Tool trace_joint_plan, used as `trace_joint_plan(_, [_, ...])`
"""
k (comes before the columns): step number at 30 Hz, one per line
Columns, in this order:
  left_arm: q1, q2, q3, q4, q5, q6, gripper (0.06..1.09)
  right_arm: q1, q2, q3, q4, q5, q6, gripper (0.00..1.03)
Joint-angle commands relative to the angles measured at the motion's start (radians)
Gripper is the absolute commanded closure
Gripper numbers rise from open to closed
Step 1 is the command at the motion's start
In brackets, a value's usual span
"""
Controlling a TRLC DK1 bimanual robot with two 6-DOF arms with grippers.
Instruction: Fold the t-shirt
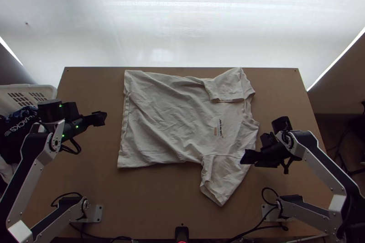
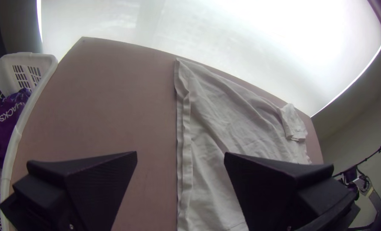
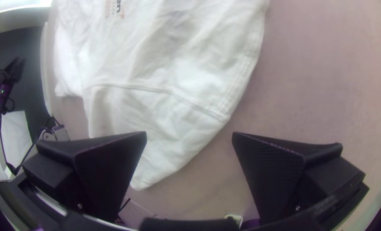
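The t-shirt (image 1: 164,122) lies mostly spread in the middle of the surface (image 1: 159,202), hem toward my left arm, collar toward my right. I see both end effectors with fingers apart and nothing between them: left (image 2: 180,156) beyond the hem, right (image 3: 189,136) by the near sleeve (image 1: 223,177). I judge the cloth light, soft and limp, quick to bunch if pushed. I'd pinch the sleeve's doubled edge and a hem corner (image 1: 122,163), lifting gently.
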Motion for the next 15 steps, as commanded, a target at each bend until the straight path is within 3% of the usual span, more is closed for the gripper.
trace_joint_plan(1, [0.003, 0.024, 0.011, 0.012, 0.0, 0.003, 0.1, 0.008, 0.093, 0.014, 0.017, 0.001, -0.022, 0.11])
trace_joint_plan(3, [0.003, 0.028, 0.017, 0.012, 0.0, 0.001, 0.1, 0.014, 0.102, 0.013, 0.03, -0.001, -0.031, 0.19])
trace_joint_plan(11, [0.009, 0.048, 0.034, 0.018, -0.001, 0.001, 0.1, 0.046, 0.133, 0.005, 0.094, 0.001, -0.034, 0.2])
trace_joint_plan(13, [0.013, 0.05, 0.038, 0.018, -0.001, 0.003, 0.1, 0.046, 0.131, 0.003, 0.108, 0.002, -0.034, 0.3])
trace_joint_plan(15, [0.017, 0.053, 0.04, 0.018, -0.001, 0.003, 0.1, 0.046, 0.133, 0.0, 0.119, 0.005, -0.034, 0.32])
